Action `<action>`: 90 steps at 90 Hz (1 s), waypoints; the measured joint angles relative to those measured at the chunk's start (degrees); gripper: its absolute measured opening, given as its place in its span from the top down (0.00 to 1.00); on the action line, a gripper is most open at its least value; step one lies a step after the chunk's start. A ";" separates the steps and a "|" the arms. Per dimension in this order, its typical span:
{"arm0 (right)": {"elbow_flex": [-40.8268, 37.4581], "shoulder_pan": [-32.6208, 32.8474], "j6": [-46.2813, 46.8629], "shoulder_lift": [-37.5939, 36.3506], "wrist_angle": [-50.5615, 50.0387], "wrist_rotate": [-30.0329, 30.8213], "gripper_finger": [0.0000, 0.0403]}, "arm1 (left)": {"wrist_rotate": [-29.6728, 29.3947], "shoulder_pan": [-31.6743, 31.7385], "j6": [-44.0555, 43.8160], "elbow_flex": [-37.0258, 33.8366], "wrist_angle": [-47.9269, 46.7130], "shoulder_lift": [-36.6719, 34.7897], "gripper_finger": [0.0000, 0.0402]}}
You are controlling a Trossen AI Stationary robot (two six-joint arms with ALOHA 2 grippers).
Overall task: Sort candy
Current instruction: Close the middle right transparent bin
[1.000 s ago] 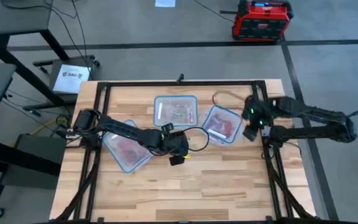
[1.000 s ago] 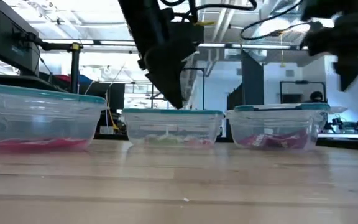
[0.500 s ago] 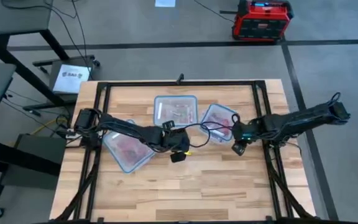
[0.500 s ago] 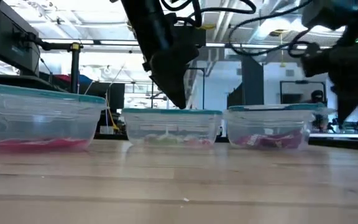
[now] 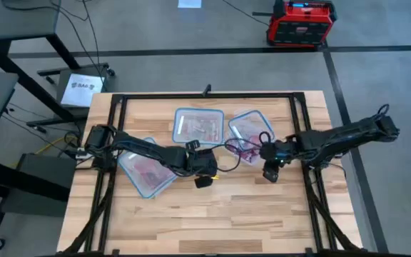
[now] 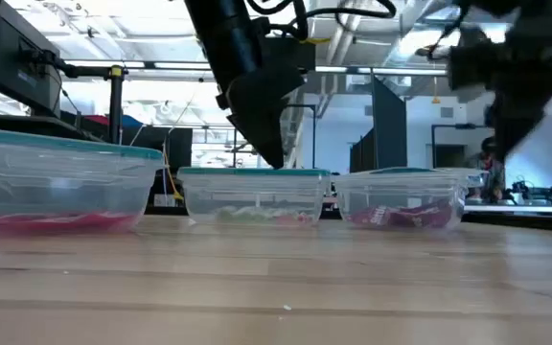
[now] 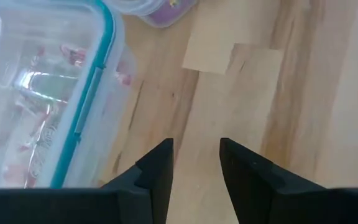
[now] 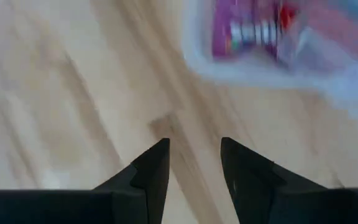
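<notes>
1. Left gripper point(image 5: 204, 181) is held spread & empty above bare table point(image 5: 212, 214), at 6 o'clock of middle tub point(image 5: 199, 126).
2. Right gripper point(image 5: 270, 175) is seen spread, empty, at 5 o'clock of right tub point(image 5: 248, 133).
3. Candy point(image 5: 204, 130) is kept inside tubs.

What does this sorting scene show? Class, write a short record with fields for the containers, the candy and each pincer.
containers: three clear tubs; left, middle, right
candy: red and pink packets inside the left container; more in the other two
left pincer: open, empty, above bare wood beside the left container
right pincer: open, empty, above wood near the right container
</notes>
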 joint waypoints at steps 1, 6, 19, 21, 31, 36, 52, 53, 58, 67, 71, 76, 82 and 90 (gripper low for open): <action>0.40 0.06 -0.23 -0.24 -0.03 0.28 0.67 | 0.00 0.00 0.00 0.00 0.13 0.00 0.71; 2.66 0.01 -2.08 -1.58 -0.52 2.21 0.67 | 0.00 0.02 0.00 0.00 0.91 0.00 0.71; 7.30 -4.93 -6.56 -4.45 -3.76 15.21 0.67 | 3.81 0.17 0.34 0.00 7.25 0.34 0.71; 7.73 -6.52 -7.49 -4.57 -3.36 17.41 0.67 | 5.26 0.24 0.57 0.00 9.17 0.76 0.71; 9.33 -18.89 -17.98 -3.17 1.31 19.57 0.67 | 7.86 0.26 1.39 0.01 19.09 4.31 0.71; 9.46 -26.21 -22.85 -1.27 4.36 16.98 0.67 | 7.99 0.25 1.40 0.00 23.52 6.51 0.71; 9.38 -48.60 -32.71 7.05 10.08 12.81 0.67 | 7.86 0.28 -0.63 -0.02 33.93 12.55 0.71; 9.39 -50.00 -33.19 7.70 10.65 12.33 0.67 | 7.73 0.28 -0.65 -0.02 34.76 12.87 0.71; 9.38 -55.61 -34.86 10.85 12.51 8.98 0.67 | 6.85 0.33 -0.60 -0.04 37.20 14.25 0.71; 9.35 -62.27 -35.20 16.36 15.21 -0.20 0.67 | 6.39 0.94 -0.29 0.00 41.95 16.37 0.71; 9.35 -63.54 -35.61 18.73 15.26 -2.79 0.67 | 6.41 1.40 -0.50 0.00 43.13 17.14 0.71; 9.34 -64.19 -36.85 21.38 14.90 -4.36 0.67 | 6.42 1.98 -0.66 0.00 44.28 17.91 0.71; 9.31 -64.08 -37.47 23.48 14.99 -5.41 0.67 | 6.30 2.58 -0.61 -0.02 44.38 18.42 0.71; 9.31 -63.22 -37.49 24.73 15.03 -7.07 0.67 | 6.25 3.39 -0.46 -0.02 44.37 18.39 0.71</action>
